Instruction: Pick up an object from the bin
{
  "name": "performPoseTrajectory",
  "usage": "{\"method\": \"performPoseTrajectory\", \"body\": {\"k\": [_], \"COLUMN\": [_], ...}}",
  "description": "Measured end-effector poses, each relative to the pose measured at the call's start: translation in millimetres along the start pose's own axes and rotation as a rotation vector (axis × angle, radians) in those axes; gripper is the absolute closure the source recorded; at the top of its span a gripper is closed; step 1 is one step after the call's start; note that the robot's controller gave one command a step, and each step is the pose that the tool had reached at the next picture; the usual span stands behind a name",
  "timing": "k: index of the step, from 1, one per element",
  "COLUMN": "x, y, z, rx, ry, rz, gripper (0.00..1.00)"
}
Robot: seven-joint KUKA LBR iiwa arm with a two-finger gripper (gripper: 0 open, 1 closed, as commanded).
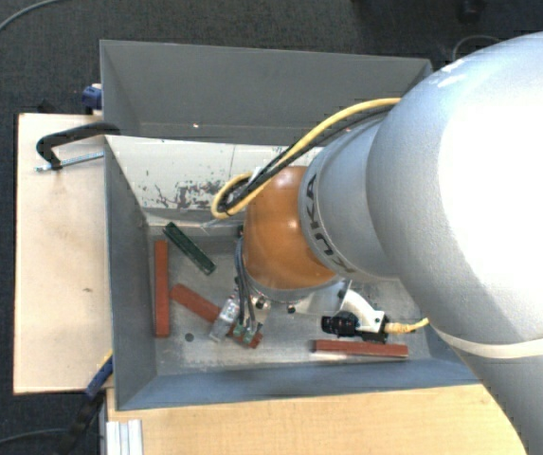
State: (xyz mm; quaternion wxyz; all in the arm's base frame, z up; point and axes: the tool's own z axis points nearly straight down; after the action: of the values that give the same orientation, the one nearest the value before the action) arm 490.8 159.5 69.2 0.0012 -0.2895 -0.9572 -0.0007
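My gripper (236, 324) is low in the bin's front middle, under the orange wrist cover. Its tip is at the right end of a short red block (193, 300) that lies slanted on the floor. A small red piece (253, 338) shows just beneath the tip, and I cannot tell whether it is part of that block or held. A long red stick (161, 288) lies along the left wall. A dark green bar (189, 247) lies slanted behind the short block.
A flat red stick (360, 349) lies along the front wall at the right. The big grey arm covers the bin's right half. A yellow cable runs over the wrist cover and down to a black-and-white plug near the front right.
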Motion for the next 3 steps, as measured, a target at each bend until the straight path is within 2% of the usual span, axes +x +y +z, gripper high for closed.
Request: {"method": "performPoseTrajectory", "body": {"k": [1, 2, 3], "x": [0.3, -0.5, -1.2], "y": [0.9, 3.0, 4.6], "z": [-3.2, -59.9, -93.0], "rx": [-0.002, -0.007, -0.006], "ry": [-0.002, -0.007, -0.006], "rz": [-0.001, -0.003, -0.005], "gripper": [1.0, 1.0, 1.0]}}
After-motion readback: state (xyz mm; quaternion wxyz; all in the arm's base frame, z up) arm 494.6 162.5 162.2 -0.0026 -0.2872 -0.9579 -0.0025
